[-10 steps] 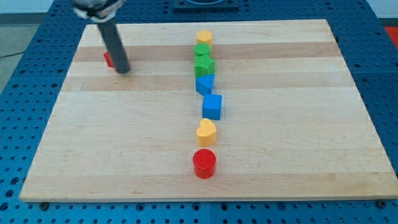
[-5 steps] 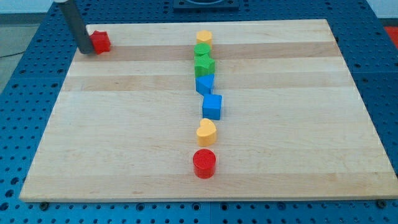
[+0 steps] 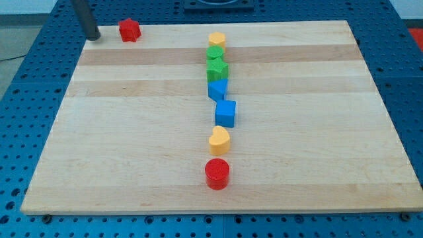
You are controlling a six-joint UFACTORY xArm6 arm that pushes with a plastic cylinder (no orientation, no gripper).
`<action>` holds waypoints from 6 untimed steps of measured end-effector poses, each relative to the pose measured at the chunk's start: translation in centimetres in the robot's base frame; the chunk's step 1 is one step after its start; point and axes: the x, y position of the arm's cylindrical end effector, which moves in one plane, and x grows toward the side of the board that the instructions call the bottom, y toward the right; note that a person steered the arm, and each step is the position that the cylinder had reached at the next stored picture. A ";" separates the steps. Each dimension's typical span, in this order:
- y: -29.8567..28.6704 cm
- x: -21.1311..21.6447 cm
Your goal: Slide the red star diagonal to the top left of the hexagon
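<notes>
The red star (image 3: 129,30) lies at the board's top edge, near the top left corner. My tip (image 3: 94,37) stands to its left, a short gap away, at the board's top left corner. A yellow hexagon (image 3: 217,40) heads a column of blocks at the top middle, well to the right of the star. The rod rises out of the view's top.
Below the hexagon run two green blocks (image 3: 216,61), a blue block (image 3: 217,88), a blue cube (image 3: 226,113), a yellow heart (image 3: 219,139) and a red cylinder (image 3: 217,173). The wooden board (image 3: 132,152) lies on a blue perforated table.
The red star has gone up and to the right, from the left part of the board to its top edge. My tip moved up and left, and now stands apart from the star.
</notes>
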 end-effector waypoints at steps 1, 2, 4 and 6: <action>7.3 0.0; 5.9 -1.8; 9.1 -3.1; 14.2 -3.2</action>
